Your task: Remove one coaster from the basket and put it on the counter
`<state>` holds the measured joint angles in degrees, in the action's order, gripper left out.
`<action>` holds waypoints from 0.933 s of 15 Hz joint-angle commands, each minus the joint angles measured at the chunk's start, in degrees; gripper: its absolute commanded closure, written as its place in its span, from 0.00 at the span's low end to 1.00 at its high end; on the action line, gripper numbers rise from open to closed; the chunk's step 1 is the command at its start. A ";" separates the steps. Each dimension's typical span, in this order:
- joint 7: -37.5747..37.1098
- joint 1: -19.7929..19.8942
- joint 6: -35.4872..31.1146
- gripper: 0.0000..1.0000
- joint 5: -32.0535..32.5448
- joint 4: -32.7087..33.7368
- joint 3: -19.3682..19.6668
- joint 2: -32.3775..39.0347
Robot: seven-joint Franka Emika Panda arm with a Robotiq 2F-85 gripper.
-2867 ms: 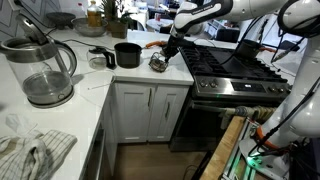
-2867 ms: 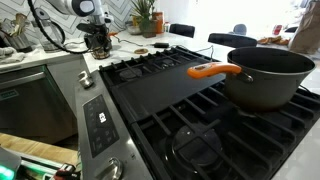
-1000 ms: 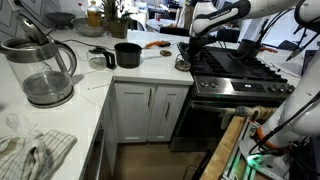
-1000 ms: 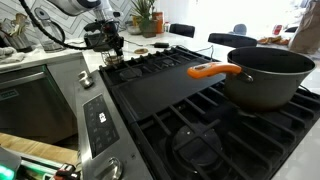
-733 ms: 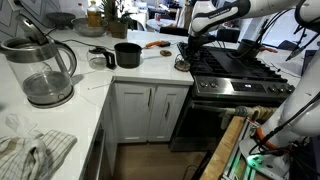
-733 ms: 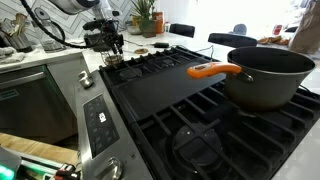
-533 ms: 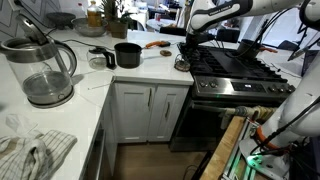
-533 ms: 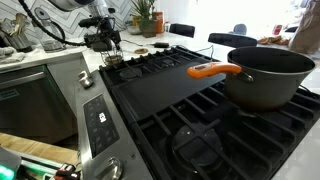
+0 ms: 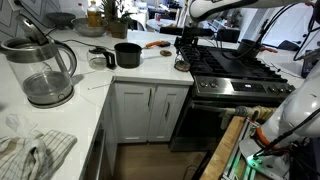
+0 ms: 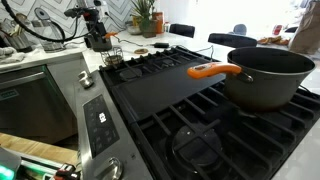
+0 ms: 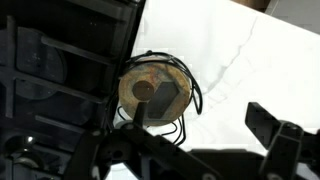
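Seemingly we have just let the basket go: our pincer (image 11: 190,150) hangs apart and empty above the basket (image 11: 196,92) on the counter (image 11: 250,60), the coaster (image 11: 145,78) inside.

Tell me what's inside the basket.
In the wrist view the basket holds a round tan coaster with a small dark piece on top; anything stacked beneath it is covered.

Large close basket (image 9: 182,63); blurred fingers (image 11: 272,126)
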<state>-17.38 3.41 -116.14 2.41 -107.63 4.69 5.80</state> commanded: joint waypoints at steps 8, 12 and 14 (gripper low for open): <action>-9.62 0.58 8.86 0.00 0.17 6.08 1.25 4.48; -14.38 0.93 12.75 0.00 -0.12 9.91 2.56 7.90; -16.96 0.75 12.45 0.00 0.26 11.36 3.18 9.46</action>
<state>-30.34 4.29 -105.64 2.33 -100.12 6.94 11.92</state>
